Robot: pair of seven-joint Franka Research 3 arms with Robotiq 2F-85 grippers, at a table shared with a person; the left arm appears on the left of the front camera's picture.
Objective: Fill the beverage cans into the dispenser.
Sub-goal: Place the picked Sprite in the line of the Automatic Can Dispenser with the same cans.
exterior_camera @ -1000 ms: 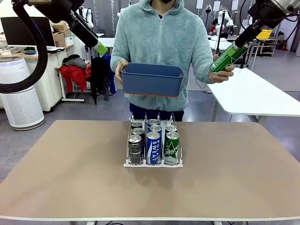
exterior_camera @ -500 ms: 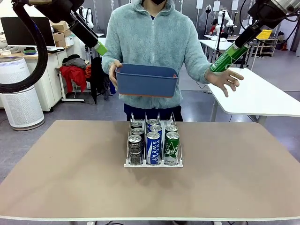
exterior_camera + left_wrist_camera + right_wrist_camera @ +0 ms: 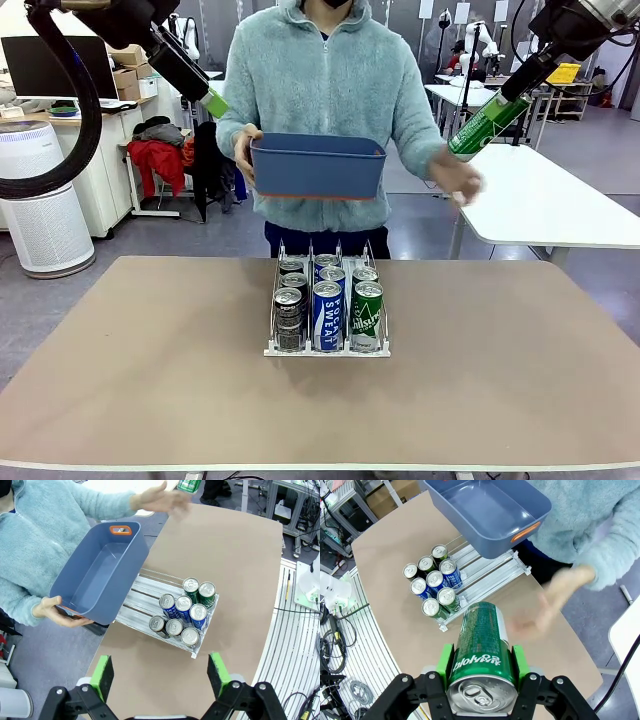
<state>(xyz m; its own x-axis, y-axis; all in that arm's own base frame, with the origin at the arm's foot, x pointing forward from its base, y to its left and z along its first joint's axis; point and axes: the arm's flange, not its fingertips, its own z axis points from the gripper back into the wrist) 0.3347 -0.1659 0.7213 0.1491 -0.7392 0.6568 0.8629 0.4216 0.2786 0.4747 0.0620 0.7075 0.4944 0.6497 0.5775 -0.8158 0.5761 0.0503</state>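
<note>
While the dispenser sits near the table centre with its front end toward the robot, eight cans crowd that near end: three dark cans in the left lane, Pocari Sweat cans in the middle, green cans on the right. They bunch at the front probably because the lanes slope that way, which leaves the far ends bare for loading from behind, as the left wrist view shows with its stretch of empty wire rails.

Beyond the rack, at twelve o'clock, the person holds an empty blue bin in one hand, apparently the container the cans came from.

High at one o'clock from the rack, the right gripper pinches a green can between its pads, the can tilted and well above the table, likely just received and awaiting carriage to the right lane's far end. At eleven o'clock the left gripper hangs with its fingers spread wide and nothing between them, presumably free for the next handover.

Against the picture from a second ago, the person's other hand has let go of the green can and drops away in a blur, and the bin has shifted slightly; both arms and the racked cans are unchanged.
</note>
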